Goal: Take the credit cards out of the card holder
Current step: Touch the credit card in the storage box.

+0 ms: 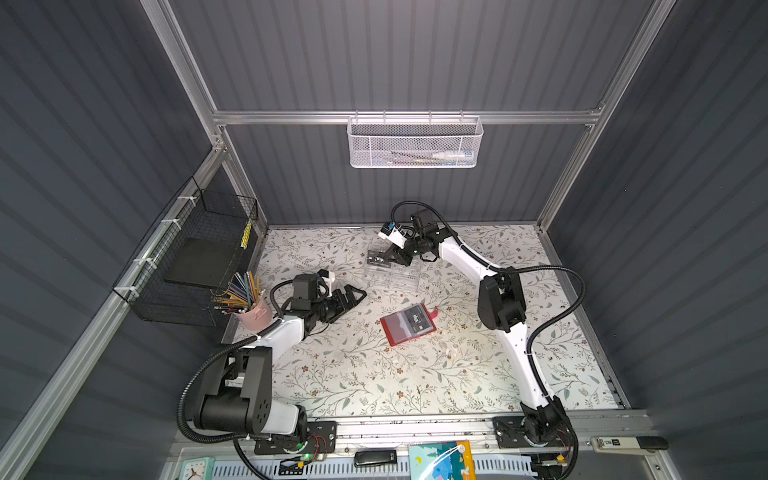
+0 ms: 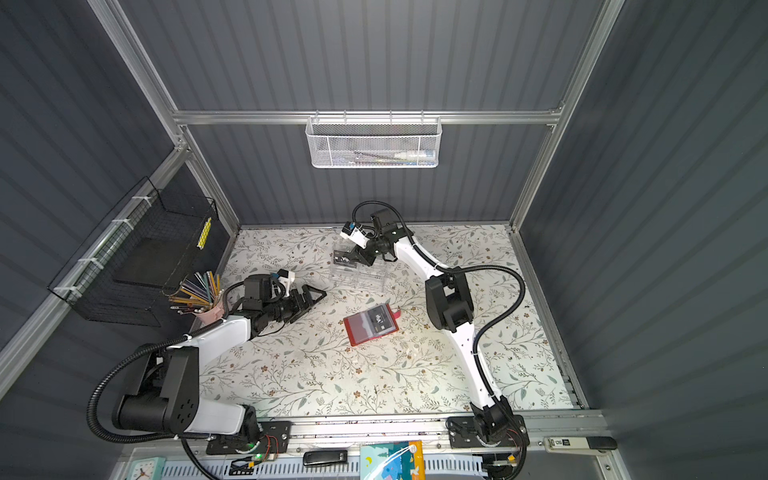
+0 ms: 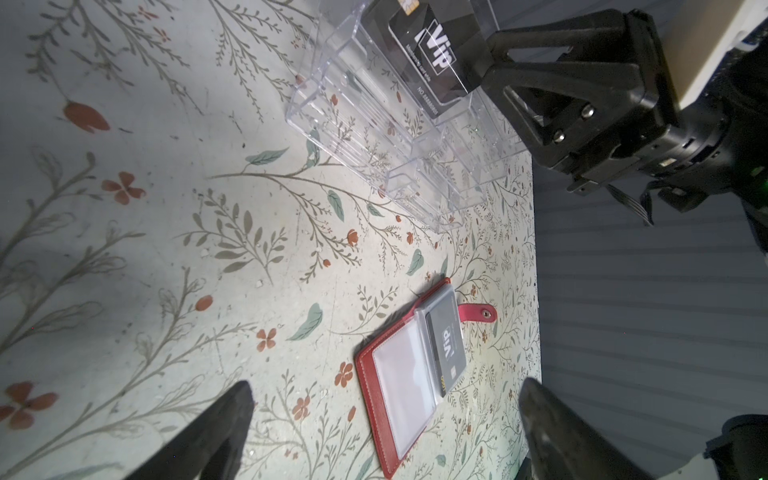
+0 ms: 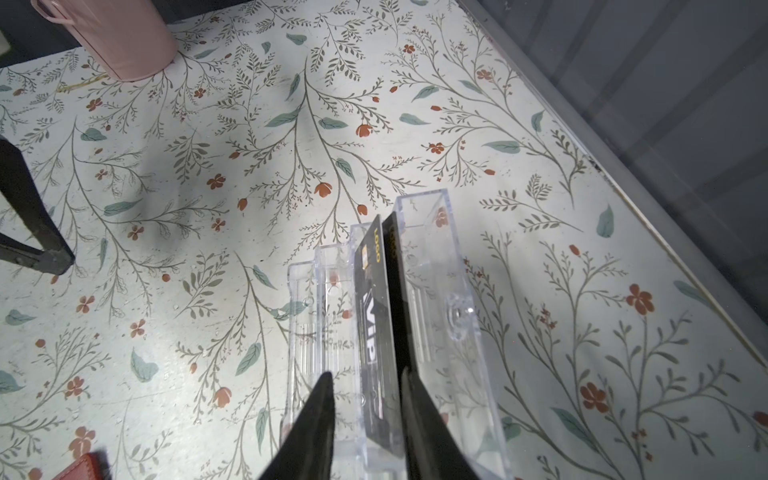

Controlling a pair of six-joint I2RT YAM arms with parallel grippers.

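The red card holder (image 1: pixel 395 334) (image 2: pixel 358 334) (image 3: pixel 368 386) lies open on the floral table, its strap tab pointing right. One black Vip credit card (image 1: pixel 417 321) (image 3: pixel 446 353) sits in its clear sleeve. Two more black credit cards (image 1: pixel 379 259) (image 4: pixel 374 324) stand on edge in the clear acrylic organizer (image 1: pixel 392 276) (image 4: pixel 453 291). My right gripper (image 1: pixel 390 257) (image 4: pixel 366 376) is at that slot, open a little, its fingers either side of the cards. My left gripper (image 1: pixel 357 299) (image 3: pixel 386 388) is wide open and empty, a little left of the card holder.
A pink cup of pencils (image 1: pixel 253 311) (image 4: pixel 120 37) stands at the table's left edge, beside a black wire basket (image 1: pixel 195 257). A white mesh basket (image 1: pixel 413 143) hangs on the back wall. A black stick (image 1: pixel 375 458) and a colourful booklet (image 1: pixel 440 461) lie on the front rail.
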